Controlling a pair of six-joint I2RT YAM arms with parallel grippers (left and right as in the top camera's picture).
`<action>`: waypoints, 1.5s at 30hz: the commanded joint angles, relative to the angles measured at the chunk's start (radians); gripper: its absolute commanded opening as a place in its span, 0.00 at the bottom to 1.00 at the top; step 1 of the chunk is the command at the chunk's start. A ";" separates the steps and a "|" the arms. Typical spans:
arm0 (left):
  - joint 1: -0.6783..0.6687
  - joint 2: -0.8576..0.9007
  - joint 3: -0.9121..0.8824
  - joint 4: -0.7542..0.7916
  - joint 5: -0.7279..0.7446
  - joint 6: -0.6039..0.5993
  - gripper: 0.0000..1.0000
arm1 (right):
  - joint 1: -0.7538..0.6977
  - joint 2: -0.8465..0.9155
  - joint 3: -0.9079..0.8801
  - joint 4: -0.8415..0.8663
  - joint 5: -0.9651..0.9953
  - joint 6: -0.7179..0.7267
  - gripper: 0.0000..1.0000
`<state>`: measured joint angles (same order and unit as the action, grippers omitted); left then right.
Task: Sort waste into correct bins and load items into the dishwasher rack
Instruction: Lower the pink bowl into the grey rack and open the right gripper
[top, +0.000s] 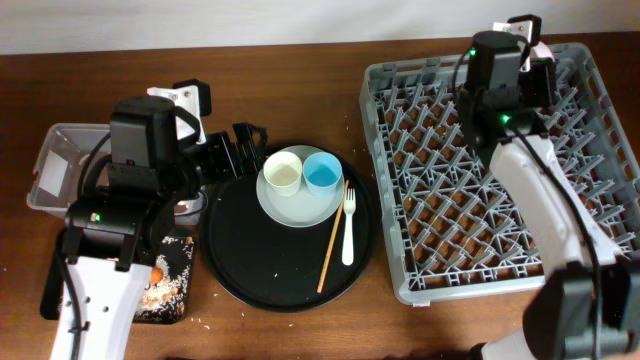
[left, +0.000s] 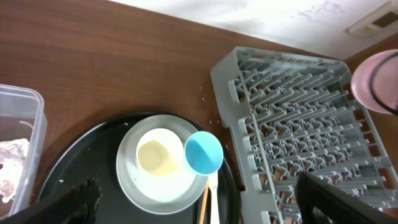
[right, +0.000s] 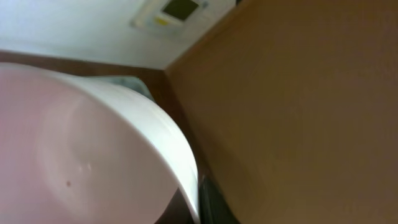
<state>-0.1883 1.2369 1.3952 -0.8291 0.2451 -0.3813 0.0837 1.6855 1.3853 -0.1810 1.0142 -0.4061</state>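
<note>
My left gripper (top: 243, 150) stands open and empty over the left rim of the round black tray (top: 240, 260). Below it, in the left wrist view, a pale plate (left: 140, 183) carries a cream cup (left: 157, 155) and a light blue cup (left: 204, 152). A white fork (top: 348, 225) and a wooden chopstick (top: 331, 240) lie to the plate's right. My right gripper (top: 533, 58) is over the far right of the grey dishwasher rack (top: 500, 170), shut on the rim of a pink bowl (right: 81, 155). The bowl (left: 377, 81) shows above the rack's far corner.
A clear tub (top: 52, 165) with crumpled tissue (left: 12, 165) stands at the far left. A shallow black tray (top: 170, 290) with rice and a carrot (top: 158, 274) lies at the front left, partly under my left arm. Crumbs dot the round tray.
</note>
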 joint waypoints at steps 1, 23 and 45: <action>0.004 -0.009 0.013 0.001 -0.006 0.012 0.99 | -0.040 0.129 0.009 0.104 0.018 -0.169 0.04; 0.004 -0.009 0.013 0.001 -0.006 0.012 0.99 | 0.199 0.343 0.010 0.204 0.046 -0.196 0.34; 0.004 -0.009 0.013 0.001 -0.006 0.012 0.99 | -0.176 0.053 0.010 -0.335 -1.189 0.448 0.13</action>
<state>-0.1883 1.2369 1.3960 -0.8295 0.2455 -0.3813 -0.0776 1.6749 1.4040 -0.5129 -0.0040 0.0002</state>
